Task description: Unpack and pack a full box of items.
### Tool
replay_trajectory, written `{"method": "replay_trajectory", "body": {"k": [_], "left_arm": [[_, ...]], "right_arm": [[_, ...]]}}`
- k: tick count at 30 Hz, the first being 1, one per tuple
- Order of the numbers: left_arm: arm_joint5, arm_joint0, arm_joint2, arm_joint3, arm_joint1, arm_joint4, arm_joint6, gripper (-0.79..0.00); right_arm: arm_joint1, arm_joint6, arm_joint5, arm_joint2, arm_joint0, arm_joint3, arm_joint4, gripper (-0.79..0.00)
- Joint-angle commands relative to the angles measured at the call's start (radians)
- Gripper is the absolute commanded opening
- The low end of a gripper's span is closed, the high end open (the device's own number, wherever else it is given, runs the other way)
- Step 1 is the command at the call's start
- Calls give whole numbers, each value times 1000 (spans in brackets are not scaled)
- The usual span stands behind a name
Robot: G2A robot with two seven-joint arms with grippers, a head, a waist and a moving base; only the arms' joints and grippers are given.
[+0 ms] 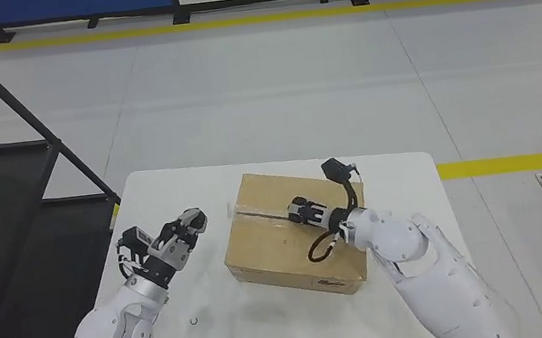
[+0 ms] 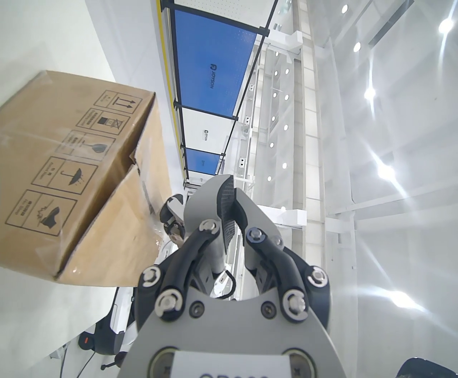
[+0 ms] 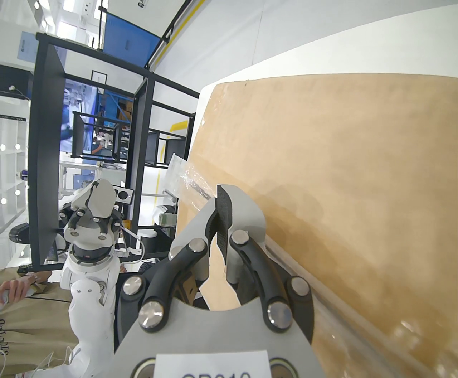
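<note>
While the cardboard box [image 1: 280,243] sits shut at the lower middle of the top view, on the white table [image 1: 173,195], the right gripper [image 1: 298,210] lies over its top face, just right of the frame's centre. Its fingers are pressed together with nothing between them, beside the clear tape [image 3: 191,179] along the lid seam. The left gripper [image 1: 194,220] hangs at the lower left, near the box's left wall but apart from it, its 2 fingers likewise closed tip to tip on nothing.
</note>
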Motion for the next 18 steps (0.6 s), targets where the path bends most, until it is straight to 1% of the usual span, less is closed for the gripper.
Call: {"method": "replay_trajectory", "body": {"k": [1, 4, 9, 18], "left_arm": [[3, -12, 3, 1, 1, 3, -4, -785], [5, -22, 8, 1, 2, 6, -7, -785], [3, -27, 11, 2, 3, 6, -9, -785], [9, -36, 15, 7, 6, 15, -16, -785]], "right_arm": [[14, 21, 36, 43, -47, -49, -34, -785], [28, 54, 73, 87, -97, -105, -54, -785], [46, 50, 113, 158, -165, -173, -84, -785], [71, -4, 87, 302, -312, -288, -44, -785]]}}
